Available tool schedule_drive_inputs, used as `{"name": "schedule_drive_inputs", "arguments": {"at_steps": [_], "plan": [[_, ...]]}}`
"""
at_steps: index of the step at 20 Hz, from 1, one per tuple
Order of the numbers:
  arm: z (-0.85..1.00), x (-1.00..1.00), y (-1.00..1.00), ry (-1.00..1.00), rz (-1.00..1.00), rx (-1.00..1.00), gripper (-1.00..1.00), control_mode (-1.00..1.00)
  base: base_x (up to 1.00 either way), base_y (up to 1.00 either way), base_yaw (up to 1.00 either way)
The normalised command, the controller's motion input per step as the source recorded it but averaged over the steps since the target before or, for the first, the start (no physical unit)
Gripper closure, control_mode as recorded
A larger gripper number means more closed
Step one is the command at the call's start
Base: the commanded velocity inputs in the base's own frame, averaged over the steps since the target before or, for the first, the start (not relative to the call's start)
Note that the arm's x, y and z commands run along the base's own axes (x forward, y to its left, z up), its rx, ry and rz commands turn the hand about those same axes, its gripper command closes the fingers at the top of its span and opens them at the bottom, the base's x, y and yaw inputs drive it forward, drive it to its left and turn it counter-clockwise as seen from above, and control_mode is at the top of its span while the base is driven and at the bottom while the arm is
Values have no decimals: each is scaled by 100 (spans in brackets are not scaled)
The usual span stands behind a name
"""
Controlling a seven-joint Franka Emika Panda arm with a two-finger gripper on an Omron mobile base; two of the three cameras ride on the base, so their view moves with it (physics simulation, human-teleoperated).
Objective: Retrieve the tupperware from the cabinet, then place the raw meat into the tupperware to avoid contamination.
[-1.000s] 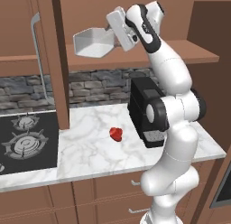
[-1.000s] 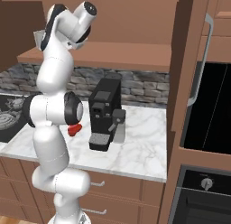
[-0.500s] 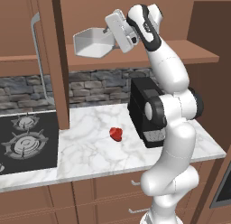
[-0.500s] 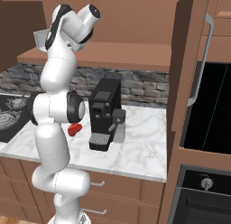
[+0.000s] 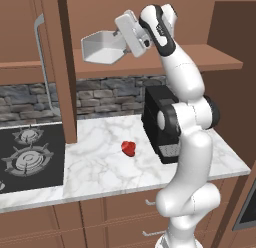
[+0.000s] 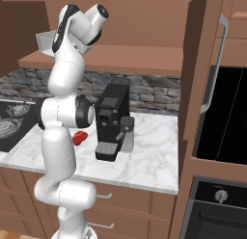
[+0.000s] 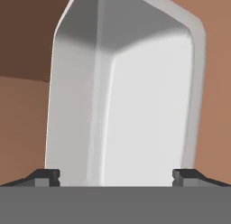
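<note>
1. I compared with one second before: the tupperware (image 5: 100, 47) had almost not moved. It was high above the coffee machine (image 5: 160, 124), toward the stove side, tilted, at the front edge of the cabinet (image 5: 210, 62) shelf.
2. The gripper (image 5: 122, 42) had shifted only a little at the tub's end. In the hand view the two fingertips (image 7: 47, 177) stood wide apart, with the tub's white wall rising between them.
3. I could not tell whether the fingers really pressed on the tub or only stood beside it.
4. The raw meat (image 5: 129, 148) lay in the same place, on the marble counter (image 5: 100, 172) near the coffee machine, on its stove side, well below the tub.
5. My judgement: the retrieving step was not finished, because the tub was not yet clear of the shelf. With so little change, I would check the hold before I bring it down next to the meat.
</note>
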Motion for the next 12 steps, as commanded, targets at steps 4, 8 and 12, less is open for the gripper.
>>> {"name": "schedule_drive_inputs", "arguments": {"at_steps": [4,8,12], "plan": [[0,7,16,0,0,-2,-100,-100,0,0,0],[0,6,16,0,0,-1,-100,-100,0,0,0],[-1,6,15,0,0,0,-100,-100,0,0,0]]}}
